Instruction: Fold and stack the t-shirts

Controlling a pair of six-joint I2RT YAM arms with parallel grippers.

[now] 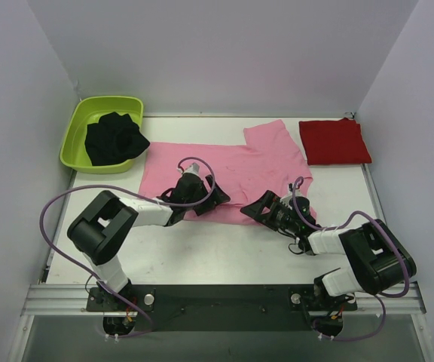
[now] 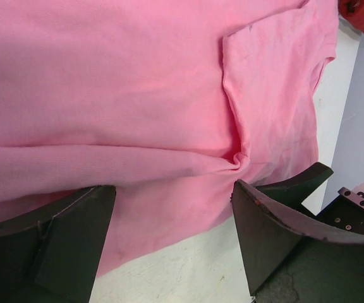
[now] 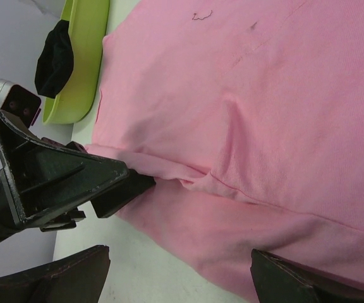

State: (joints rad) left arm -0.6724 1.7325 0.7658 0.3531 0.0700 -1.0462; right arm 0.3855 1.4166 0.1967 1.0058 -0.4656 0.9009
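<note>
White tabletop (image 1: 224,256), seen from my remote station: the light pink t-shirt (image 1: 232,170) lies spread across its middle, one sleeve reaching toward the far right, and its near hem is rumpled into a small pucker. The deep red t-shirt (image 1: 334,141) sits folded into a neat rectangle at the far right, just beside that pink sleeve but apart from it. At the far left corner the lime green tub (image 1: 77,128) holds a bunched black cloth (image 1: 113,139).

Both arms reach in over the pink shirt's near edge and face one another. My left claw (image 1: 209,200) stands wide with nothing gripped; in its wrist view its jaws straddle the puckered hem. My right claw (image 1: 261,207) is also spread wide and grips nothing, its fingers (image 3: 74,271) low over the same near hem, just to the right of the left claw.
</note>
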